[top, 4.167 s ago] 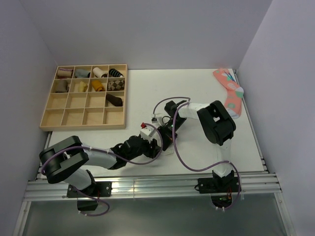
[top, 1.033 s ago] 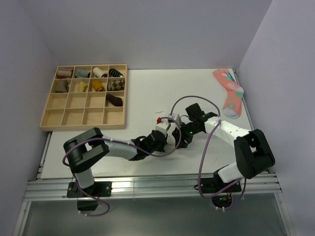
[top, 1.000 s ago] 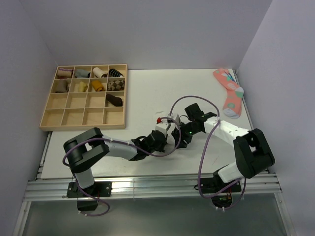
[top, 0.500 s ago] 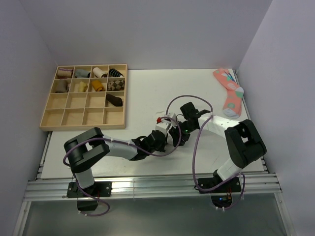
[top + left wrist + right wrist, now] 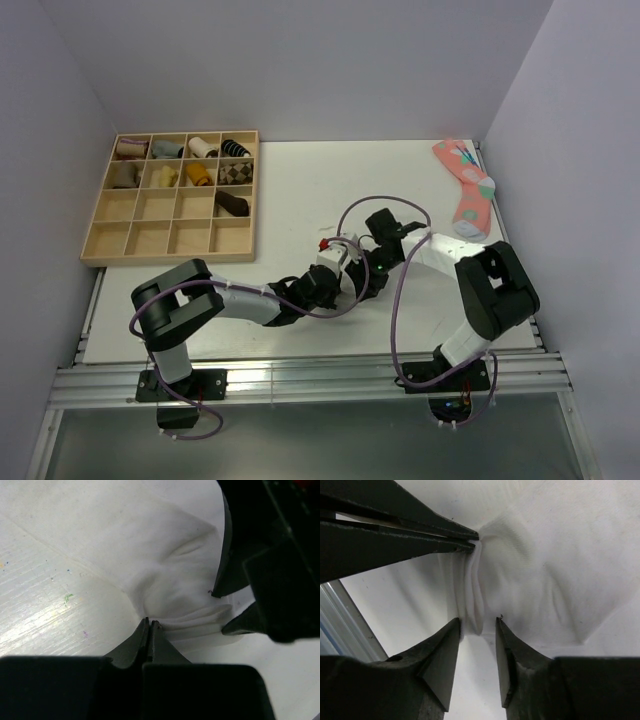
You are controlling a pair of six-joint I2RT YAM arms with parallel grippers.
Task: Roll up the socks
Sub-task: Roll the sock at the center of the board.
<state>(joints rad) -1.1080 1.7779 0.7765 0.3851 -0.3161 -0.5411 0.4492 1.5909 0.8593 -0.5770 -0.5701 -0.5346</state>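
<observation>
- Left wrist view: the left gripper (image 5: 150, 624) is pinched tight on a bunched ridge of the white fabric sock (image 5: 165, 565), which lies spread on the white table (image 5: 40, 605).
- Right wrist view: the right gripper (image 5: 477, 622) is narrowly parted, its tips straddling the same ridge but not clamped on it.
- Top external view: both grippers meet tip to tip at mid-table, equally near the sock, which barely shows there.
- The sock's body spreads away from the ridge, so the roll likely travels that way; its long axis is unclear.
- A pink patterned sock (image 5: 465, 190) lies far right, nearer the right arm; a wooden compartment tray (image 5: 165, 258) sits far left.
</observation>
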